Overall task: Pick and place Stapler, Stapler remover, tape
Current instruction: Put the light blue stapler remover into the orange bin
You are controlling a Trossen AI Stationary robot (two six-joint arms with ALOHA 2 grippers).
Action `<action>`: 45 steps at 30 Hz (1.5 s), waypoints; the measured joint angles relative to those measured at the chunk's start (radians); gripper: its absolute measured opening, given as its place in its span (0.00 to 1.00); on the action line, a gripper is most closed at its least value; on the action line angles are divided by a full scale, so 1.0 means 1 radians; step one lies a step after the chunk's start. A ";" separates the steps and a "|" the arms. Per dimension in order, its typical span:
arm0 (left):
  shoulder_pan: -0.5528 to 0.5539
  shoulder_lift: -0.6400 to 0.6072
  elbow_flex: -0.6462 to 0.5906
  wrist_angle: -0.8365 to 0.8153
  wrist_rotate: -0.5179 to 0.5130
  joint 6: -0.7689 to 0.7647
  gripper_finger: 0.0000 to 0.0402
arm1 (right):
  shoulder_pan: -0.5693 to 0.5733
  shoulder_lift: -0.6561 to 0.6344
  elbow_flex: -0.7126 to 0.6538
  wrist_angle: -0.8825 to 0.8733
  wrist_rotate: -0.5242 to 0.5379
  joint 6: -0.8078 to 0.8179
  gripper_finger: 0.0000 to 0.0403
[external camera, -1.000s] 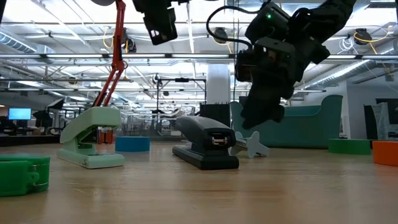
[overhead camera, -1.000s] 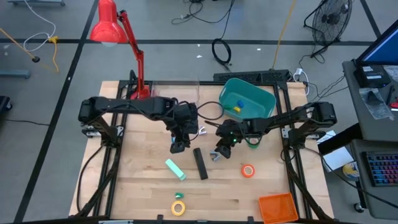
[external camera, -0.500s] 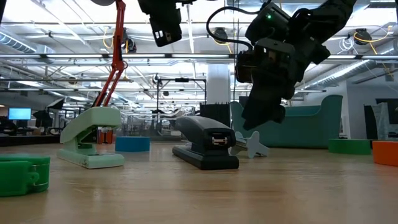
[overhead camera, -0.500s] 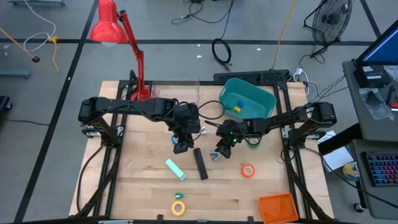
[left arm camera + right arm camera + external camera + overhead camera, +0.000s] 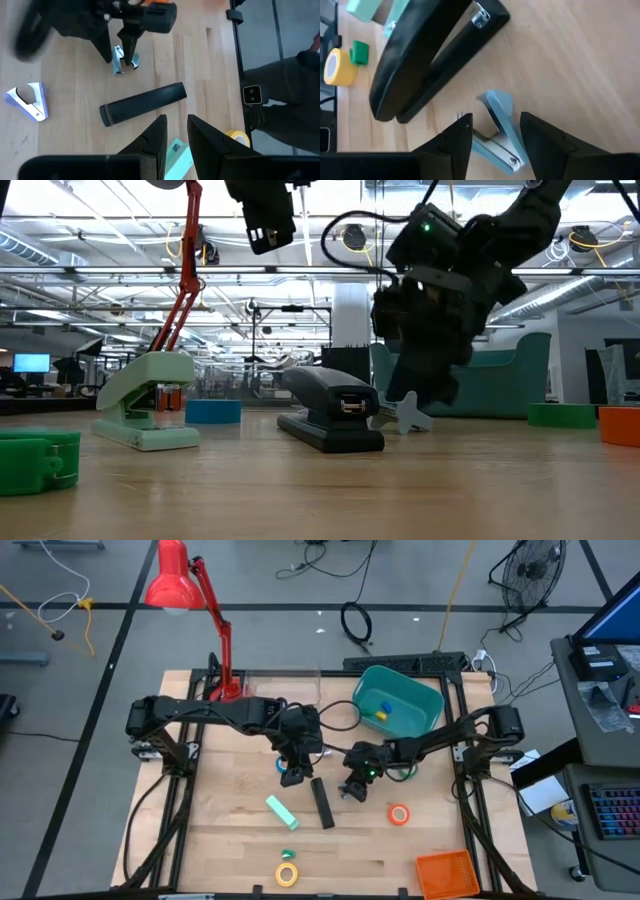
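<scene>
High view: we note the wooden bench point(image 5: 220, 840) with both arms reaching toward its middle. The left gripper point(image 5: 291, 776) hangs high above the far end of the black stapler point(image 5: 321, 802). The right gripper point(image 5: 352, 789) sits just to the right of the stapler, over a small pale staple remover point(image 5: 349, 793). Orange tape point(image 5: 399, 813) lies to the right, yellow tape point(image 5: 287, 874) near the front edge, a mint stapler point(image 5: 281, 811) left of the black one, and a teal bin point(image 5: 397, 701) at the back.

Low view: we see the stapler point(image 5: 330, 413) flat on the bench. The right gripper point(image 5: 425, 385) is low beside it, above the remover point(image 5: 408, 413). The left gripper point(image 5: 268, 225) is high overhead.

Left wrist view: the left fingers point(image 5: 156, 135) stand slightly parted with nothing between them, above the stapler point(image 5: 143, 103). A second, blue-white remover point(image 5: 29, 101) lies apart.

Right wrist view: the right fingers point(image 5: 545, 142) are spread on either side of the pale blue remover point(image 5: 500, 127), not closed on it; the stapler point(image 5: 430, 57) lies just beyond.
</scene>
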 joint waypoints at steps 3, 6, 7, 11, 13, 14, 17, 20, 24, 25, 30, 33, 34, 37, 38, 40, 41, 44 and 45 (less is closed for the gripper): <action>0.000 0.000 0.000 0.000 0.000 -0.012 0.19 | 0.001 0.012 0.002 0.020 0.022 0.007 0.40; 0.000 0.000 0.000 -0.003 0.001 -0.014 0.19 | 0.000 0.012 0.002 0.015 0.029 0.000 0.38; 0.000 0.000 0.000 -0.004 0.001 -0.015 0.19 | 0.000 0.012 0.002 0.012 0.028 -0.007 0.36; 0.000 0.000 0.000 -0.004 0.002 -0.020 0.19 | 0.000 0.012 0.002 0.007 0.025 -0.016 0.27; 0.000 0.000 0.000 -0.005 0.002 -0.020 0.19 | 0.000 0.012 0.002 0.004 0.023 -0.016 0.20; 0.000 0.000 0.000 -0.005 0.002 -0.020 0.19 | 0.000 0.012 0.002 0.003 0.023 -0.016 0.17; 0.000 0.000 0.000 -0.005 0.002 -0.020 0.19 | 0.000 0.011 0.002 0.005 0.021 -0.016 0.08; 0.000 0.000 0.000 -0.005 0.002 -0.019 0.19 | 0.000 0.011 0.002 0.006 0.022 -0.012 0.06; 0.000 0.000 0.000 -0.005 0.002 -0.014 0.19 | 0.000 0.011 0.002 0.013 0.023 0.019 0.06; 0.000 0.000 0.001 -0.005 0.002 -0.014 0.19 | 0.000 0.011 0.002 0.017 0.024 0.030 0.07; 0.000 0.000 0.001 -0.006 0.002 -0.012 0.19 | 0.000 -0.023 0.002 0.042 0.033 0.054 0.09; 0.000 0.000 0.001 -0.006 0.002 -0.006 0.19 | 0.000 -0.062 0.001 0.037 0.055 0.057 0.07; 0.000 0.000 0.001 -0.006 0.002 -0.005 0.19 | 0.000 -0.077 0.001 0.040 0.059 0.060 0.07; 0.000 0.000 0.001 -0.006 0.002 -0.001 0.19 | 0.000 -0.126 0.001 0.028 0.079 0.068 0.07; 0.000 0.000 0.001 -0.006 0.002 -0.001 0.19 | 0.000 -0.145 0.001 0.022 0.079 0.073 0.07; 0.000 0.000 0.001 -0.007 0.002 0.003 0.19 | 0.010 -0.191 0.001 -0.015 0.080 0.088 0.08; 0.000 0.000 0.001 -0.009 0.002 0.006 0.19 | 0.019 -0.214 0.002 -0.040 0.079 0.091 0.08; 0.000 0.000 0.001 -0.012 0.003 0.011 0.19 | 0.065 -0.299 0.002 -0.159 0.079 0.107 0.08; 0.000 0.000 0.001 -0.012 0.003 0.014 0.19 | 0.084 -0.329 0.002 -0.202 0.079 0.119 0.07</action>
